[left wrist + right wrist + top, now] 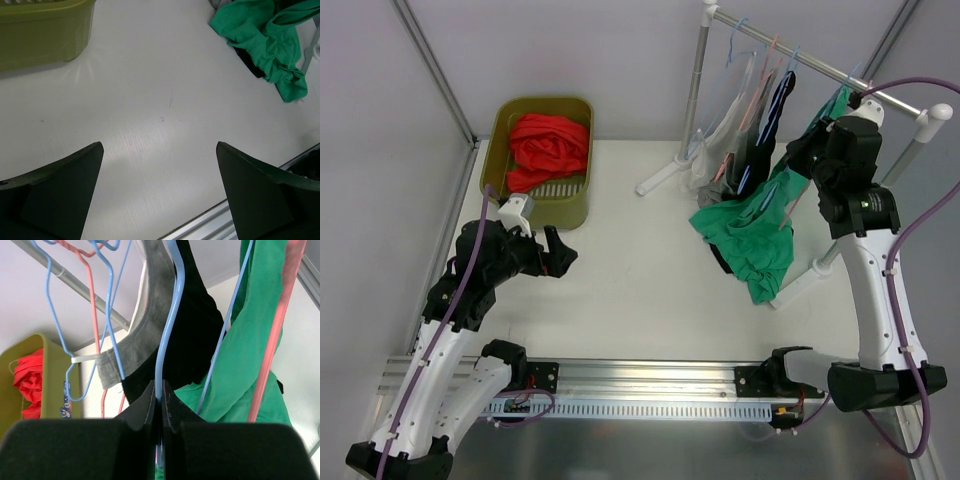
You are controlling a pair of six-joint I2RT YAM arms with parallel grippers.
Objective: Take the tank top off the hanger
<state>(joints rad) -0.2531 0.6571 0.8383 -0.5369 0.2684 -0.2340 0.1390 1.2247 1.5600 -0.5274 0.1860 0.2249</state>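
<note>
From the top, the right arm (860,215) reaches up to the rack (695,85) at 1 o'clock. There the green tank top (750,230) sags low toward the table (640,290), and the left end effector (563,256) waits at 9 o'clock by the basket (565,205). In the left wrist view its fingers are wide apart over the table and hold nothing, with the tank top far off at 1 o'clock. In the right wrist view the right end effector (160,401) is pinched tight on a blue hanger (170,315), likely to keep it steady, and the tank top hangs at 3 o'clock.
</note>
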